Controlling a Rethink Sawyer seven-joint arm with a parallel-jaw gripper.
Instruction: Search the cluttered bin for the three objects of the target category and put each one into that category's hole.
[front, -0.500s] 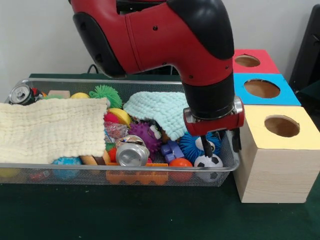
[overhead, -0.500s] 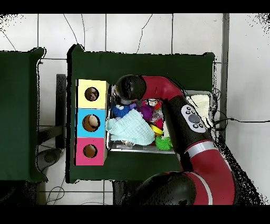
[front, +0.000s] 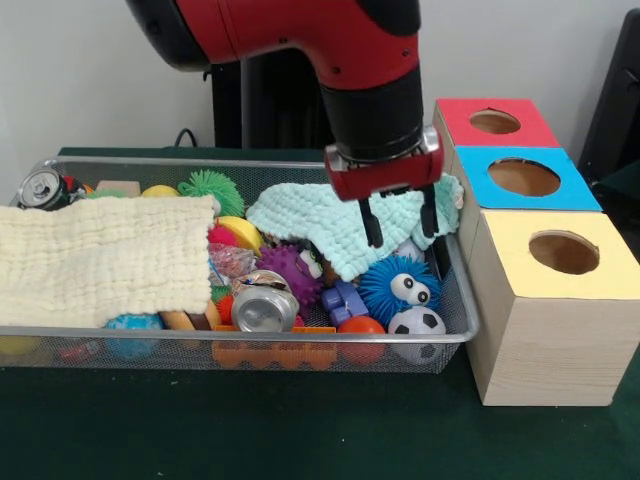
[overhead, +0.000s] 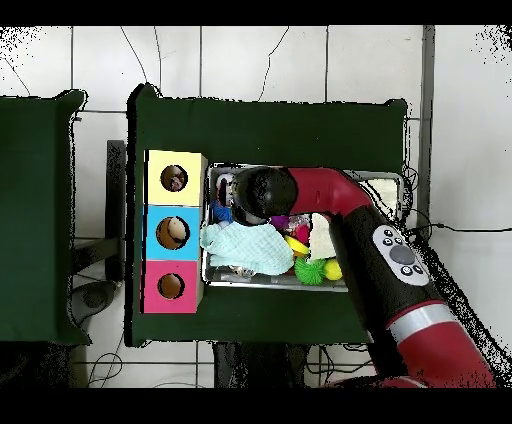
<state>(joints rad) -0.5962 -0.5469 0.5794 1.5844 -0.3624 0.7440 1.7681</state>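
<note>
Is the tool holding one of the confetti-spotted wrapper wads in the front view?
No. The tool hangs open and empty above the mint cloth in the wire basket.

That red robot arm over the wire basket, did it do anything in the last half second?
The gripper rose from beside the soccer-patterned ball and shifted toward the far side, now hanging open and empty above the pale green knitted cloth. The silver wire mesh basket, toys and three boxes stayed put.
</note>
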